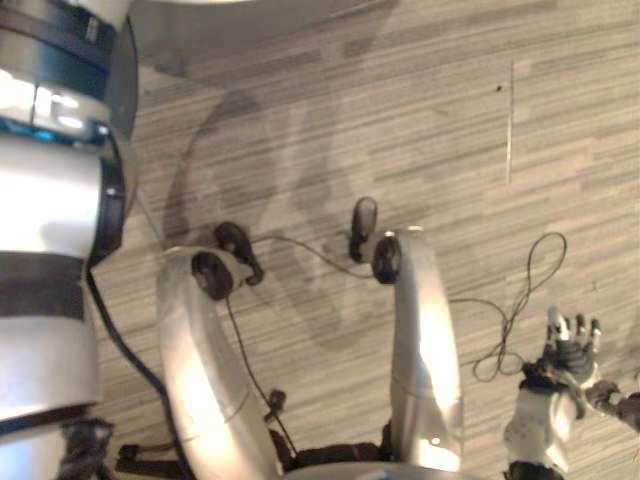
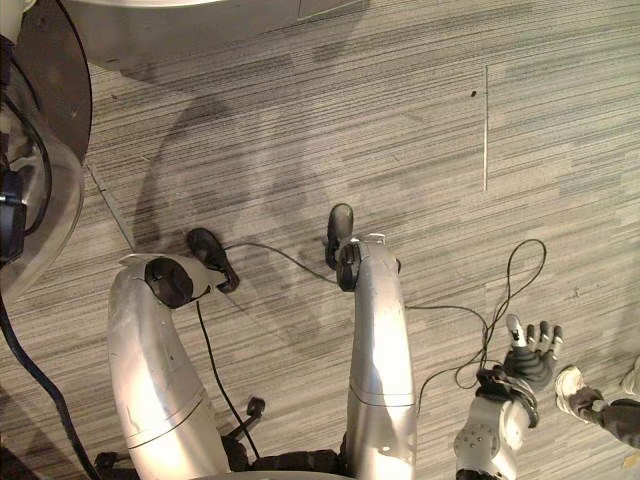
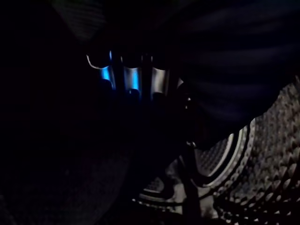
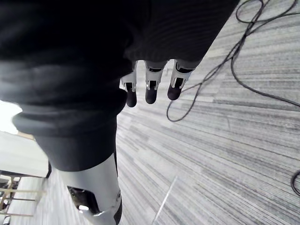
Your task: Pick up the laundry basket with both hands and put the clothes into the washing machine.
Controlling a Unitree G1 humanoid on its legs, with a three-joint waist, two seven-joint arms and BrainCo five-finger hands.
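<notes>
The task was judged to be at a late step, since one robot hand was already at the machine, but it could not be told whether any clothes had been put in. Nearest, the right robot hand (image 2: pixel 530 363) was seen low at the robot's right side, above the carpeted floor (image 1: pixel 420 120). Its fingers (image 4: pixel 150 89) were stretched out straight and a little apart, and nothing was held or touched by them. Near it a person's white shoe (image 2: pixel 572 386) was set on the floor. Farther off, the left robot hand (image 3: pixel 127 77) was seen in deep shadow before the perforated washing machine drum (image 3: pixel 267 178). Whether it was spread or closed on cloth could not be told. Where the laundry basket stood could not be told either.
</notes>
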